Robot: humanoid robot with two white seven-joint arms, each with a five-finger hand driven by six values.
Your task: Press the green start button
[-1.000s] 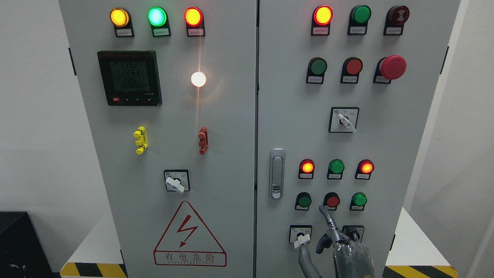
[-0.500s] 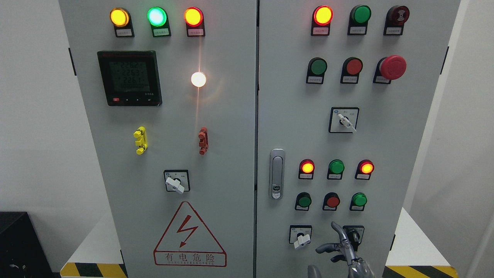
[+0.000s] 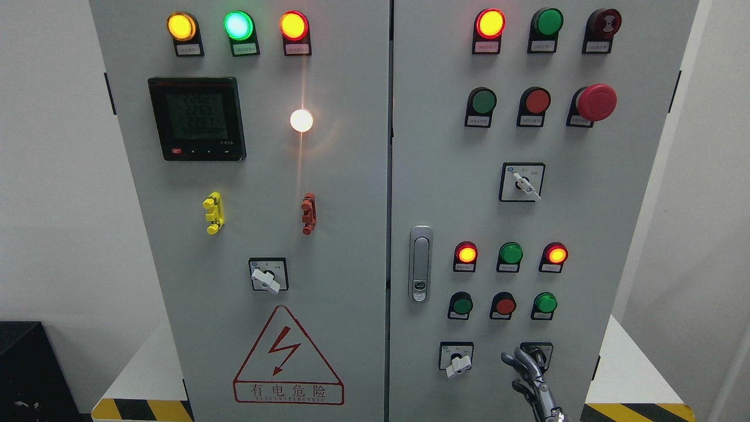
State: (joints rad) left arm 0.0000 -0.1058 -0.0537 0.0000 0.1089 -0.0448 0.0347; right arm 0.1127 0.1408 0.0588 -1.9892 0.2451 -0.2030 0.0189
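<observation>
The grey control cabinet's right door [image 3: 586, 205] carries rows of round buttons. In the lower button row, a green button [image 3: 462, 305] sits left of a red button [image 3: 504, 305], with another green button [image 3: 545, 303] on the right. A third green button [image 3: 484, 101] is in the upper row. My right hand [image 3: 524, 375] shows at the bottom edge, below the lower row and in front of a rotary switch [image 3: 536, 353]. Its fingers are loosely bent, hold nothing and touch no button. The left hand is out of sight.
Indicator lamps [image 3: 511, 254] glow above the lower buttons. A red mushroom stop button [image 3: 596, 101] juts out at the upper right. A door handle [image 3: 420, 264] and a selector switch [image 3: 457, 358] lie left of the hand. The left door holds a meter [image 3: 196, 118].
My right hand has dropped from just under the lower button row to the bottom edge, and its raised index finger has bent down. The lamps look the same.
</observation>
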